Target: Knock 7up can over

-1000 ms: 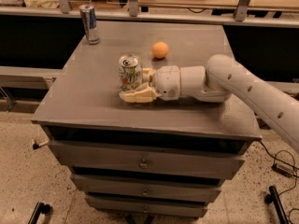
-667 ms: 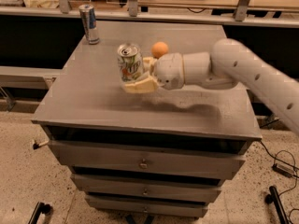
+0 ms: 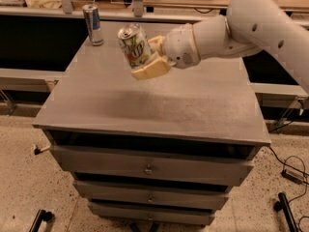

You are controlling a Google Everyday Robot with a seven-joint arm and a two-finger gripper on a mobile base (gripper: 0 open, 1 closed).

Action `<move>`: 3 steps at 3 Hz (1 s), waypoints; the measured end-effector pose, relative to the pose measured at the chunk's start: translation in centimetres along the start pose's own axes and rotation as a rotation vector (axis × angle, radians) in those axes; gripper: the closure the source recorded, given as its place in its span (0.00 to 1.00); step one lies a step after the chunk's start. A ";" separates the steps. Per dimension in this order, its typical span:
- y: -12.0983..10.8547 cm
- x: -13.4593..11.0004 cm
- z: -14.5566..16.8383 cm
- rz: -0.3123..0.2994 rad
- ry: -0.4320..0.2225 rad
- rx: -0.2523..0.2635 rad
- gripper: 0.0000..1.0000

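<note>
The 7up can (image 3: 134,45), white and green with reddish marks and a silver top, is held in the air above the middle of the grey cabinet top (image 3: 145,105). It tilts slightly to the left. My gripper (image 3: 147,57) comes in from the right and is shut on the can, one cream finger (image 3: 150,69) under and in front of it, the other behind it. The white arm (image 3: 251,23) runs off to the upper right.
A taller, slimmer silver and blue can (image 3: 92,24) stands upright at the far left corner of the cabinet top. The cabinet has drawers below (image 3: 149,168). A dark shelf runs behind it. Cables lie on the floor at the right (image 3: 289,170).
The gripper has lifted the 7up can off the cabinet top and raised it nearly straight up. The orange ball seen earlier is now hidden behind the arm.
</note>
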State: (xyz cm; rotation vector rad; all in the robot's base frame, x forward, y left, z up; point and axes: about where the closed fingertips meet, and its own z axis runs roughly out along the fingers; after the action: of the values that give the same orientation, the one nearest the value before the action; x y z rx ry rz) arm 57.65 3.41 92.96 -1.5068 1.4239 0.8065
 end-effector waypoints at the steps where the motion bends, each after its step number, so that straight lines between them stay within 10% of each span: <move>1: -0.3 0.1 -1.3 0.006 0.184 0.002 1.00; 3: -0.7 2.9 -5.1 0.037 0.586 0.059 1.00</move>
State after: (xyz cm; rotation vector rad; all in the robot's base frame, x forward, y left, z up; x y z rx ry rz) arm 58.12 -2.45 92.45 -1.7568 1.8799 0.3427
